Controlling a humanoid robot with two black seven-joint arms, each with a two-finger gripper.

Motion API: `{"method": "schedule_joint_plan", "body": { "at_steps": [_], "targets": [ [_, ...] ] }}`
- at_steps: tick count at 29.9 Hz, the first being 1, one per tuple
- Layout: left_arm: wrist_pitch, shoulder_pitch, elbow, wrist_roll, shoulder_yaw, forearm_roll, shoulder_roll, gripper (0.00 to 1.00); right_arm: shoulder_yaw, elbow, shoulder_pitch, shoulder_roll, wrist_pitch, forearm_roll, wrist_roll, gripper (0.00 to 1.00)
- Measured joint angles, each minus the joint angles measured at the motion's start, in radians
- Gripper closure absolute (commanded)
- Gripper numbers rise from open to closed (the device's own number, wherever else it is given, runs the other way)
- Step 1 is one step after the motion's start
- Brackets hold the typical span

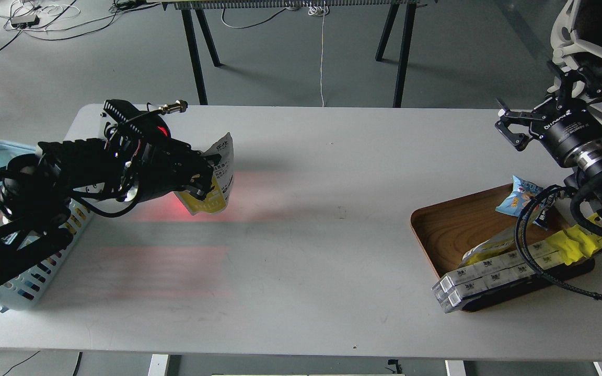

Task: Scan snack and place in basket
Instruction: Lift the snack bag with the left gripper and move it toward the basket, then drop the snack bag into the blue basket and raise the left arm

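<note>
My left gripper is shut on the snack, a small yellow-and-white foil pouch with black print, held above the left part of the white table. Red light falls on the table below and beside the pouch. The light blue basket with slotted sides stands at the table's left edge, mostly hidden under my left arm. My right gripper is open and empty, raised at the far right behind the wooden tray.
A brown wooden tray at the right holds a blue snack packet, yellow packs and a row of small white boxes. Cables of my right arm hang over the tray. Black table legs stand beyond the far edge.
</note>
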State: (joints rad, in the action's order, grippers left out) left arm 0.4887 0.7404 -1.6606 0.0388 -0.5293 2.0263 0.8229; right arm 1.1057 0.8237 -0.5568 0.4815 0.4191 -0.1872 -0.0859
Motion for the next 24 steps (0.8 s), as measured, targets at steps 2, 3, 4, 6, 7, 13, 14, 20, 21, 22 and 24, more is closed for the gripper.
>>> {"method": "schedule_joint_plan", "body": {
  "at_steps": [2,3,4,6,7,13,14,20,21,22,24],
  "targets": [
    [0.000,0.001,-0.005,-0.007,-0.025,-0.008,0.015,1.00,0.000,0.000,0.000,0.000,0.000,0.000,0.000,0.03],
    [0.000,0.002,-0.006,-0.008,-0.040,-0.015,0.026,1.00,0.000,0.000,0.000,0.000,0.000,0.000,0.000,0.03],
    [0.000,0.002,-0.008,-0.010,-0.060,-0.025,0.043,1.00,0.000,0.000,0.000,0.000,0.000,0.000,0.000,0.03],
    [0.000,0.002,-0.011,-0.014,-0.099,-0.049,0.079,1.00,0.000,0.000,0.000,0.000,0.000,0.000,0.000,0.03],
    [0.000,0.002,-0.012,-0.019,-0.121,-0.067,0.103,1.00,0.000,0.000,0.001,0.000,0.000,0.000,0.000,0.03],
    [0.000,0.010,-0.012,-0.092,-0.271,-0.153,0.269,1.00,0.000,0.000,0.002,0.000,0.000,0.000,0.000,0.03],
    [0.000,0.010,-0.012,-0.114,-0.288,-0.157,0.301,1.00,-0.001,0.000,0.002,0.000,0.000,0.000,0.000,0.03],
    [0.000,0.002,0.004,-0.228,-0.307,-0.185,0.491,1.00,-0.003,0.000,0.000,-0.001,0.000,0.000,0.000,0.03],
    [0.000,-0.001,0.008,-0.240,-0.303,-0.199,0.521,1.00,-0.003,0.000,0.000,-0.001,0.000,0.000,0.000,0.03],
    [0.000,-0.003,0.013,-0.249,-0.297,-0.210,0.543,1.00,-0.003,0.000,0.000,-0.002,0.000,0.000,0.000,0.03],
    [0.000,-0.005,0.028,-0.275,-0.282,-0.225,0.586,1.00,-0.003,0.000,0.000,-0.003,0.000,0.000,0.000,0.03]
  ]
}}
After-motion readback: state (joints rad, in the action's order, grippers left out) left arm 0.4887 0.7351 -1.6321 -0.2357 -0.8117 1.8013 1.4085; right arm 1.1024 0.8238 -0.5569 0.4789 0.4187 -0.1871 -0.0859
